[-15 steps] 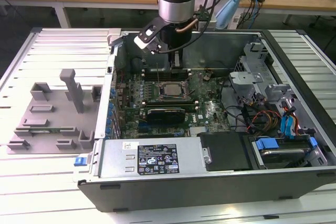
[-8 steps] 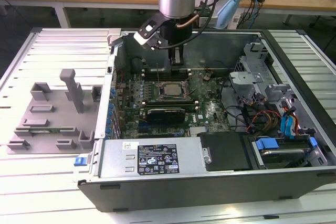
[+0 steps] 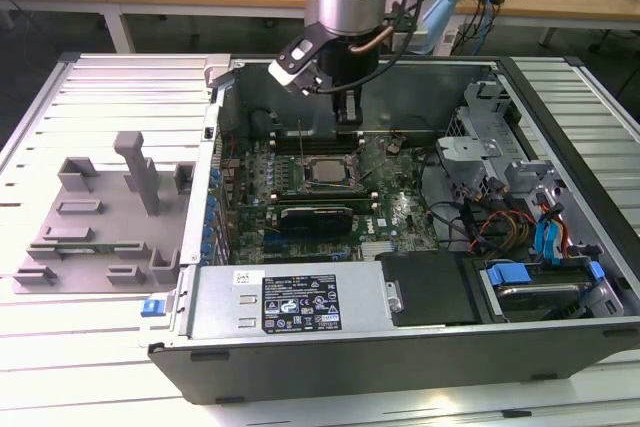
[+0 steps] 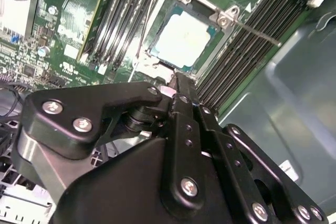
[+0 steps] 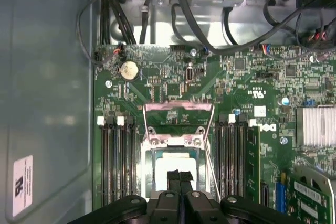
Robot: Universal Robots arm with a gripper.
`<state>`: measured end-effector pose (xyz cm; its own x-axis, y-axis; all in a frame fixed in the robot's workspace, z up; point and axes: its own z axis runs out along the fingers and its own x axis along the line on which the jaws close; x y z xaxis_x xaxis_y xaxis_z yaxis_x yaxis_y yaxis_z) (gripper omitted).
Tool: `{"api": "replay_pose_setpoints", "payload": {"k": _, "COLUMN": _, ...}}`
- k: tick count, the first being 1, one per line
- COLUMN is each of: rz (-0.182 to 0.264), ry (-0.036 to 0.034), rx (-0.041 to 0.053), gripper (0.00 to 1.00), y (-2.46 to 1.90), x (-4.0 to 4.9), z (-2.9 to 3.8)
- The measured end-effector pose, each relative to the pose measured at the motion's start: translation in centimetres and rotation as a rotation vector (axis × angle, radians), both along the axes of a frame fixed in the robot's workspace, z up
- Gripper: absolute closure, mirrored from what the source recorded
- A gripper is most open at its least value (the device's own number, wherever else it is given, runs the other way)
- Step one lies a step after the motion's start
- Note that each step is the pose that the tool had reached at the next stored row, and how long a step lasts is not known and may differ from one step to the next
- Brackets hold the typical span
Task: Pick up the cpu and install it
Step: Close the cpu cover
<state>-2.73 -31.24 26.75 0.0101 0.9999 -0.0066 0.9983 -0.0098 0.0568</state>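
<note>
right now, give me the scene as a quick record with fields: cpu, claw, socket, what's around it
cpu: cpu lies flat in the motherboard socket, silver top up
claw: claw shut, holding nothing, tips over the cpu's edge; contact cannot be told
socket frame: socket frame appears swung open, away from the cpu
memory slots: memory slots run in long dark rows on both sides of the socket
case: case open, lying on a slatted table

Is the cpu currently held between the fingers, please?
No, the cpu lies flat in the socket, and nothing sits between the closed fingers.
</note>
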Motion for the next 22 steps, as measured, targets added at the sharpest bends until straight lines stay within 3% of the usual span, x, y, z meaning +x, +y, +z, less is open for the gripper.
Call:
{"api": "replay_pose_setpoints", "payload": {"k": 3, "rz": 0.000, "ry": 0.0000, "rx": 0.0000, "gripper": 0.89, "y": 0.00, "x": 0.86, "z": 0.00}}
{"api": "replay_pose_setpoints", "payload": {"k": 5, "rz": 0.000, "ry": -0.0001, "rx": 0.0000, "gripper": 0.89, "y": -0.01, "x": 2.42, "z": 0.00}}
{"api": "replay_pose_setpoints", "payload": {"k": 11, "rz": 0.000, "ry": 0.0000, "rx": 0.0001, "gripper": 0.89, "y": -0.02, "x": 4.19, "z": 0.00}}
{"api": "replay_pose_setpoints", "payload": {"k": 16, "rz": 0.000, "ry": -0.0001, "rx": 0.0000, "gripper": 0.89, "y": -0.05, "x": 6.64, "z": 0.00}}
{"api": "replay_pose_setpoints", "payload": {"k": 22, "rz": 0.000, "ry": 0.0000, "rx": -0.0001, "gripper": 0.89, "y": -0.06, "x": 7.86, "z": -0.15}}
